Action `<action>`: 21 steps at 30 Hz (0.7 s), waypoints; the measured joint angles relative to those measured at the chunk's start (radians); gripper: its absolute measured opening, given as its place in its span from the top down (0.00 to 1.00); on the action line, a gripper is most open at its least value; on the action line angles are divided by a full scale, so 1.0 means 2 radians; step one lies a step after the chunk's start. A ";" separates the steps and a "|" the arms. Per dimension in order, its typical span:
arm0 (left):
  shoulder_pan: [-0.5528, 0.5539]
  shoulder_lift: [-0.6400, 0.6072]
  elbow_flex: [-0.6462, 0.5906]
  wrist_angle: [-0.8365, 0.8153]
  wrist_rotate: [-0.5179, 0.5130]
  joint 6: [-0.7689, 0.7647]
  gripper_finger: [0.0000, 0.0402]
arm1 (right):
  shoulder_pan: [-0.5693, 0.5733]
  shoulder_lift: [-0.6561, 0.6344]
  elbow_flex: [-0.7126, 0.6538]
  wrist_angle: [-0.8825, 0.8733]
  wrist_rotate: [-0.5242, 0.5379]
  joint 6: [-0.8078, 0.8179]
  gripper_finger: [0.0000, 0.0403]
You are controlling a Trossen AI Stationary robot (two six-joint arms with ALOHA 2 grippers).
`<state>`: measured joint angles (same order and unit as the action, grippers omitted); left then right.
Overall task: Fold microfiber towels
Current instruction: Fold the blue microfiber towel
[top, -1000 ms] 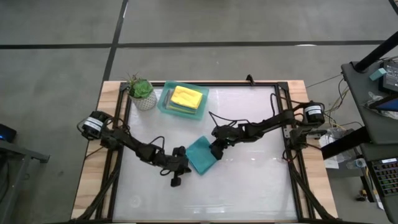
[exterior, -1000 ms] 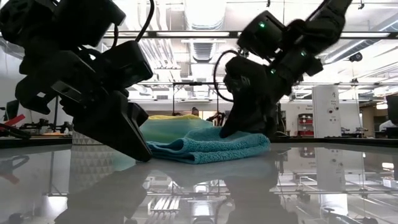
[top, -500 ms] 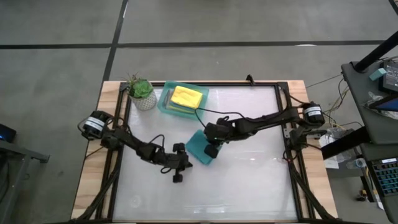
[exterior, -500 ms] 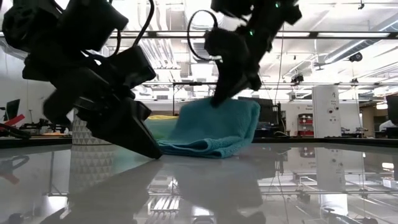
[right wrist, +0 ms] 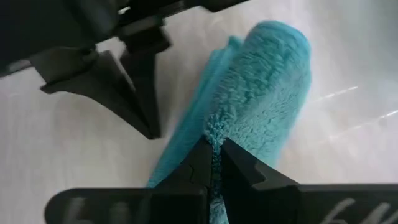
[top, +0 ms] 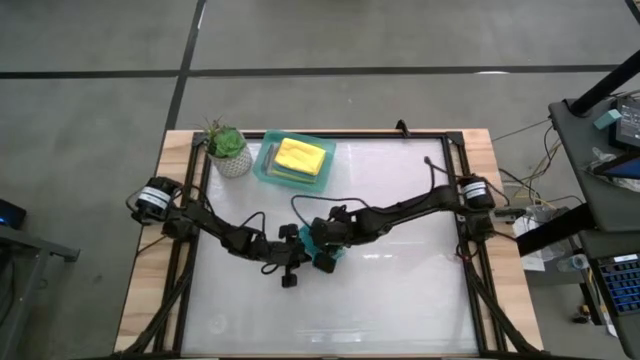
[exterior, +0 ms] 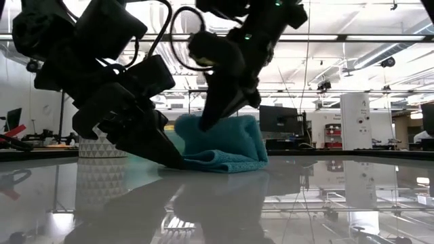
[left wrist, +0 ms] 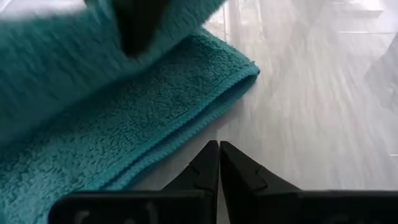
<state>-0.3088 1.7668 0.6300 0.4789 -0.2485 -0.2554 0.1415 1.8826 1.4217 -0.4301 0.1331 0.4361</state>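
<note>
1. In the low view we see the right gripper [exterior: 207, 122] lifting a fold of the teal towel [exterior: 227, 139]; its wrist view shows the fingers pinching the edge.
2. The left gripper [top: 289, 272], pressed together, rests beside it, centre of the high view.
3. Upper left: plant [top: 226, 146], tray [top: 262, 165] with yellow towel [top: 299, 156].

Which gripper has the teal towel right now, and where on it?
The right gripper pinches the teal microfiber towel by its lifted edge; the left gripper is shut, holding nothing, beside the towel.
</note>
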 joint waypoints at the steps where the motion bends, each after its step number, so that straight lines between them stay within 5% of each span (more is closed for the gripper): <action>1: 0.000 0.000 0.000 0.000 0.000 0.000 1.00 | 0.000 0.008 0.010 -0.005 -0.001 0.003 0.97; 15: 0.000 0.000 -0.001 0.001 0.002 0.000 1.00 | -0.001 0.082 0.075 -0.022 -0.005 0.012 0.96; 21: 0.000 0.000 -0.001 0.001 0.002 0.001 1.00 | -0.001 0.082 0.074 -0.016 -0.017 0.017 0.84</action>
<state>-0.3096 1.7668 0.6285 0.4805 -0.2440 -0.2540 0.1393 2.0472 1.5703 -0.4630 0.0991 0.4709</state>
